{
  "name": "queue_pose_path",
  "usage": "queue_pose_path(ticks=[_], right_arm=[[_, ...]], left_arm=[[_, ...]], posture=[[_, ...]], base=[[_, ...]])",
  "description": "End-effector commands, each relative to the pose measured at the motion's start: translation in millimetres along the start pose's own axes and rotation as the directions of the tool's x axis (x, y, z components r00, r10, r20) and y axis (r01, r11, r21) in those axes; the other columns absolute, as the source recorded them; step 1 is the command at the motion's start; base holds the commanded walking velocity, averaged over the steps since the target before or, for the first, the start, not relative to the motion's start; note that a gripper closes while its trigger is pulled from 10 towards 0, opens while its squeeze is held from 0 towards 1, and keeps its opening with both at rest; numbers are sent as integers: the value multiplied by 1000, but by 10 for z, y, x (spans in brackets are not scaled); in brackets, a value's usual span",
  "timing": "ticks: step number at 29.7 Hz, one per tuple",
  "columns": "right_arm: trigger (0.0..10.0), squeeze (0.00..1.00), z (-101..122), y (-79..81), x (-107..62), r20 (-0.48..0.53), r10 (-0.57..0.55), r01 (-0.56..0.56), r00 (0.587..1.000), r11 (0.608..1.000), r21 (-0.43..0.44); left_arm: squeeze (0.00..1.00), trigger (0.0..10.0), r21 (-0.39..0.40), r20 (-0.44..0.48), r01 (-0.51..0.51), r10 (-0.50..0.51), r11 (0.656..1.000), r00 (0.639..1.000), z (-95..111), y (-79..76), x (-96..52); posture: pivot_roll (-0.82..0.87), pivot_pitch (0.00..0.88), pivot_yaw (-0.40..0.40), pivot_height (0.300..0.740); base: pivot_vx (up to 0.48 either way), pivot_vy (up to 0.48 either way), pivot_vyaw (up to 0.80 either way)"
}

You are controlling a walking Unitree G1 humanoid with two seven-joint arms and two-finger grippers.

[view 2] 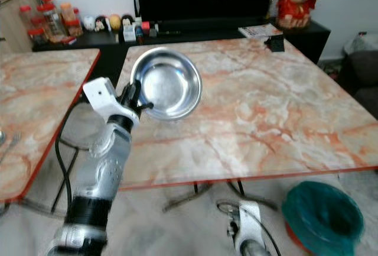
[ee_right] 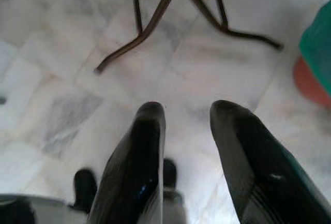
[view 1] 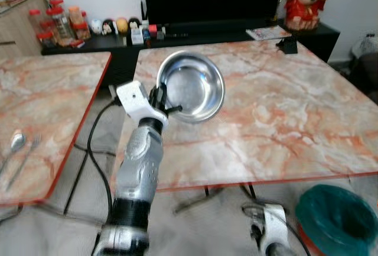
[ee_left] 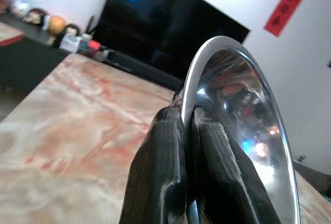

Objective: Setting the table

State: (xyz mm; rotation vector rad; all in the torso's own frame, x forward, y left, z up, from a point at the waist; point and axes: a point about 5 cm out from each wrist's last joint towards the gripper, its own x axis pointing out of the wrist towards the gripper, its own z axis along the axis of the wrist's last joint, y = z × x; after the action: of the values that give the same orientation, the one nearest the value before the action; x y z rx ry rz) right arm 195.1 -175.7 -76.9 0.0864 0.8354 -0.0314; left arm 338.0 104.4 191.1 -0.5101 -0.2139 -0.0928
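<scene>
Soft, even daylight fills the room, and shadows are faint. The steel bowl [view 1: 192,86] carries bright glare. Both wrist views are slightly blurred up close.

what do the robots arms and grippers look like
The left arm is a silver, rounded casing with a black band near its base, a white block at the wrist and a black cable trailing beside it. The left gripper and right gripper each have two long, glossy black fingers.
</scene>
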Motion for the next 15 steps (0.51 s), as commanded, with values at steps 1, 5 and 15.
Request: queue_pose_path(ticks=[1,5,15], right_arm=[[10000,0,25,-3,5,7,1,-1,1000,1000,-8],[10000,0,29,-5,4,14,-2,2,1000,1000,-22],[10000,0,21,-15,2,9,-5,5,1000,1000,-5]], left_arm=[[0,10000,-5,24,22,-22,1000,999,54,-61,16],[0,10000,-5,21,26,-26,1000,999,47,-71,11],[0,10000,-9,15,29,-29,1000,999,32,-81,0]], posture=[[16,0,38,740],[16,0,40,740],[14,0,38,740]], base=[[0,-349,0],[0,-342,339],[0,-342,219]])
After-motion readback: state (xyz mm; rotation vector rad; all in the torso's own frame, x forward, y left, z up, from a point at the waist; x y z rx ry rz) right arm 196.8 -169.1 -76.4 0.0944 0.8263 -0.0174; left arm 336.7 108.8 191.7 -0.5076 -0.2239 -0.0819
